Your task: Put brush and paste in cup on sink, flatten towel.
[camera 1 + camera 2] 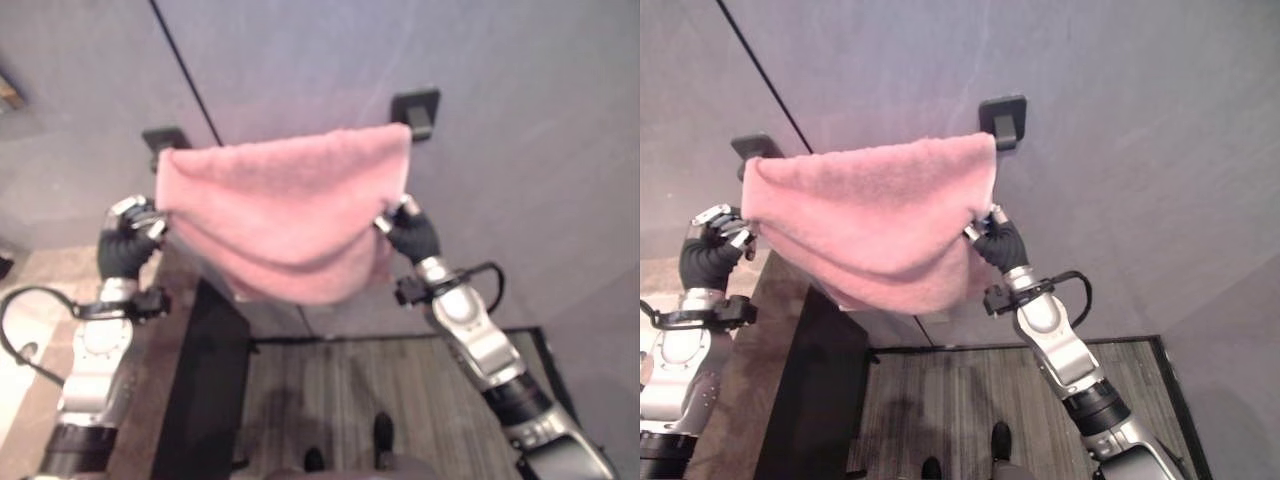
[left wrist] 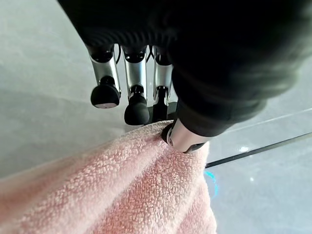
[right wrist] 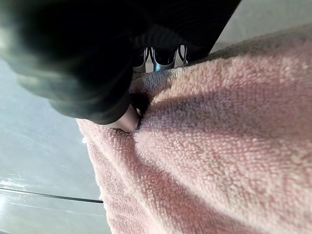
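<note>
Towel point(image 1: 290, 205), pink, hangs over a wall rail between two dark brackets point(image 1: 418, 110), and we hold it at both side edges. Our left hand point(image 1: 128, 240) pinches the left edge, thumb point(image 2: 183, 138) pressing into the cloth and fingers point(image 2: 136, 92) behind it. Our right hand point(image 1: 998, 238) grips the right edge, fingers curled into the cloth. Its lower fold sags between our hands.
</note>
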{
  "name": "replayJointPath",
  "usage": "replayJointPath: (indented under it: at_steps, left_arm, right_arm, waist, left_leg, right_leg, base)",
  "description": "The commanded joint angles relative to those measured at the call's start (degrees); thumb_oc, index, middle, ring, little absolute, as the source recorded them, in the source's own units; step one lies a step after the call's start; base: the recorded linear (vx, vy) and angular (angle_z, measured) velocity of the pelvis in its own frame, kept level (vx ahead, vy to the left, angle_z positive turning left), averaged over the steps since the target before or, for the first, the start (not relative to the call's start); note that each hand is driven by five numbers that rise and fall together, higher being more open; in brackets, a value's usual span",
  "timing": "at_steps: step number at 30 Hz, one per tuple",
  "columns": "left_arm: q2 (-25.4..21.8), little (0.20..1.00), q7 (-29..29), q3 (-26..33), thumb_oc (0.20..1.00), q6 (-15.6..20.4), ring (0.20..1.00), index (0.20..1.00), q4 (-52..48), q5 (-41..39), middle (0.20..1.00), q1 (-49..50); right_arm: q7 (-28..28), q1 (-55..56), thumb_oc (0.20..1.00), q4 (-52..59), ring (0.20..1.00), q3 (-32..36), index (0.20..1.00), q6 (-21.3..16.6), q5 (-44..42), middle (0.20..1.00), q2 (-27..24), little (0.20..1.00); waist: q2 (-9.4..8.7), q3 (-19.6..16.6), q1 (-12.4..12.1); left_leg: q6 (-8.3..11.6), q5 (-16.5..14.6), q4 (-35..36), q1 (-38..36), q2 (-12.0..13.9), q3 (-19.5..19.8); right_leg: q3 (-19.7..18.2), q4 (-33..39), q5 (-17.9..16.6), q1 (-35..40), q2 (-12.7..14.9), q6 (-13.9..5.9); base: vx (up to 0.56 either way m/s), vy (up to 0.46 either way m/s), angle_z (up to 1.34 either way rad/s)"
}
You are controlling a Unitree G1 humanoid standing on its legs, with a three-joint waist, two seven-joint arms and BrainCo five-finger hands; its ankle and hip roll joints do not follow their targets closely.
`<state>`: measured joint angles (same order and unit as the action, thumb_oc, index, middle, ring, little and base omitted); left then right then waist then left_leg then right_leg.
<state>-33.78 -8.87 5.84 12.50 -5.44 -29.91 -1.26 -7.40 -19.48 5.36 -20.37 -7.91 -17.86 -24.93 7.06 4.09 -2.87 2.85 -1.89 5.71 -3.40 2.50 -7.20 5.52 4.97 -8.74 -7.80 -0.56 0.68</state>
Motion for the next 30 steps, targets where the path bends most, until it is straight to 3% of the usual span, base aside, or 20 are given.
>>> replayJointPath:
  at_steps: [1,2,8,10,11,22,30]
  left_arm:
    - [-5.21,0.2,-0.92,1.43,0.2,2.36,0.2,0.2,1.27,1.98,0.2,-1.44]
    - [-5.15,0.2,-1.36,1.97,0.2,2.77,0.2,0.2,1.98,1.42,0.2,-1.62]
    - [-5.34,0.2,-0.77,1.24,0.2,1.99,0.2,0.2,2.14,2.9,0.2,-0.42]
    - [-5.33,0.401,-0.63,1.23,0.401,1.92,0.401,0.401,2.13,2.94,0.401,-0.27]
    - [-5.04,1.0,-1.49,1.62,1.0,1.25,1.0,1.0,1.96,4.91,1.0,0.19]
    - [-1.16,1.0,0.47,-0.47,1.0,-2.34,1.0,1.0,1.05,10.45,1.0,4.84]
    - [6.03,1.0,3.08,-5.37,1.0,-4.93,1.0,1.0,7.7,14.78,1.0,8.99]
  right_arm:
    - [-0.85,-4.27,0.2,2.27,0.2,2.26,0.2,-3.05,3.9,0.2,2.27,0.2]
    - [-0.95,-5.09,0.2,3.56,0.2,1.8,0.2,-3.27,6.9,0.2,1.53,0.2]
    - [-0.88,-4.47,0.2,2.12,0.2,1.35,0.2,-2.56,5.67,0.2,1.98,0.2]
    - [-0.85,-4.32,0.2,2.2,0.2,1.44,0.2,-2.51,5.55,0.2,1.9,0.2]
    - [-1.33,-3.86,1.0,1.93,1.0,1.88,1.0,-2.34,5.57,1.0,1.91,1.0]
    - [-1.88,-1.15,1.0,-0.27,1.0,3.75,1.0,0.06,8.17,1.0,0.76,1.0]
    - [-1.79,6.58,1.0,-3.76,1.0,7.53,1.0,0.84,12.06,1.0,-2.0,1.0]
  waist:
    - [-2.3,-1.34,0.54]
    - [-2.27,-1.38,0.39]
    - [-2.07,-1.39,0.53]
    - [-2.1,-1.44,0.56]
    - [-2.13,-1.41,0.59]
    - [-1.96,-1.87,0.75]
    - [-1.83,-2.25,1.99]
  left_leg:
    - [-1.92,-1.19,-0.71,-0.2,-0.79,-0.77]
    - [-1.9,-1.15,-0.71,-0.2,-0.8,-0.66]
    - [-1.86,-1.08,-0.71,-0.24,-0.71,-0.63]
    - [-1.87,-1.12,-0.71,-0.24,-0.74,-0.63]
    - [-1.87,-1.1,-0.71,-0.25,-0.72,-0.7]
    - [-2.44,-1.78,-0.71,-2.44,-0.75,-1.5]
    - [-2.94,-2.72,-1.2,-4.81,-1.11,-1.25]
  right_leg:
    - [0.47,0.03,7.5,5.68,4.48,-4.88]
    - [0.55,0.03,7.57,5.75,4.47,-4.86]
    - [0.67,0.03,7.57,5.91,4.45,-4.73]
    - [0.65,0.03,7.6,5.95,4.44,-4.73]
    - [0.59,0.03,7.54,5.92,4.44,-4.74]
    - [-0.18,0.03,8.25,7.26,4.4,-4.79]
    - [-0.54,0.03,9.2,10.02,4.32,-4.4]
  base:
    - [0.0,0.0,0.0]
    - [0.0,0.0,0.0]
    - [0.0,0.0,0.0]
    - [0.0,0.0,0.0]
    - [0.0,0.0,0.0]
    - [0.0,-0.002,-0.01]
    - [0.0,-0.002,0.01]
